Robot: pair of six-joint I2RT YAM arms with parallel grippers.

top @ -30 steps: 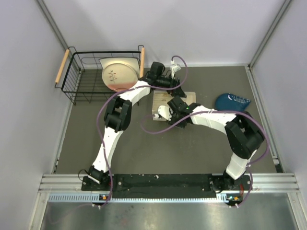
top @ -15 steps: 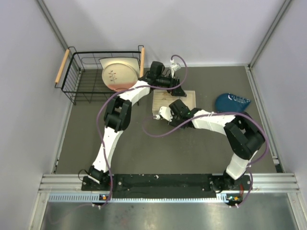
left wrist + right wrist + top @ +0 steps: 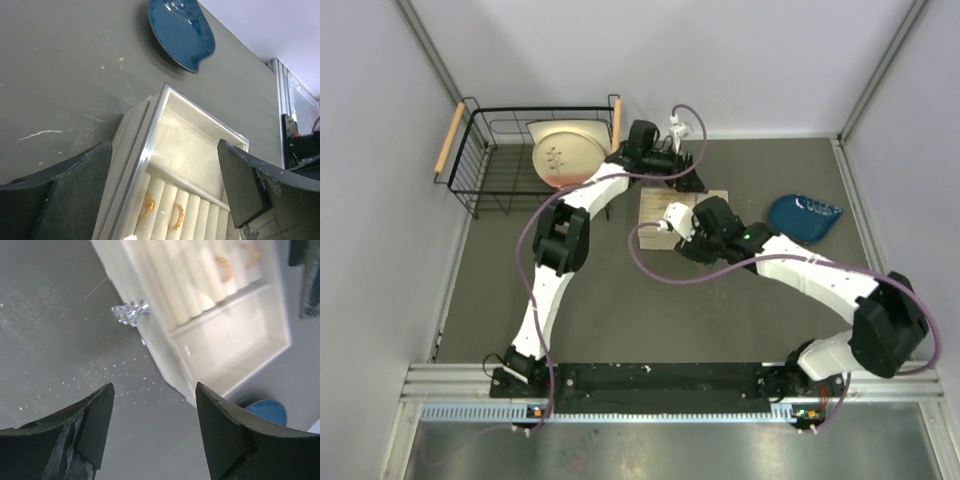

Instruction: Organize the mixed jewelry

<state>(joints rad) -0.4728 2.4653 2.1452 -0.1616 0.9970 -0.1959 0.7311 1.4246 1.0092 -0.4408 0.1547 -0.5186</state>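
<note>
The jewelry in view is two tiny gold rings (image 3: 149, 207) wedged in the slots between the padded rolls (image 3: 196, 212) of the beige box (image 3: 148, 150), at 6 o'clock in the left wrist view. A plain bare compartment (image 3: 195, 145) lies just beyond them toward 12 o'clock, and the blue dish (image 3: 182, 30) sits well apart on the table (image 3: 60, 75) at 12 o'clock. No silver hoop can be made out from any view. The left gripper (image 3: 164, 167) hangs over the box with its jaws spread wide and nothing between them. The right gripper (image 3: 154, 402) hovers over the table at the box's outer wall, jaws parted and also empty, with a small glittering knob (image 3: 131, 313) on that wall at about 11 o'clock from it. The rings look almost weightless, hard and smooth, so they should slip or flick away under a careless pinch. Being thin, they may also bend if squeezed across the open loop. The soft rolls grip them lightly, so the safest hold is probably on the arc of the band that stands proud of the slot, pinched across its flat faces and lifted straight out.
</note>
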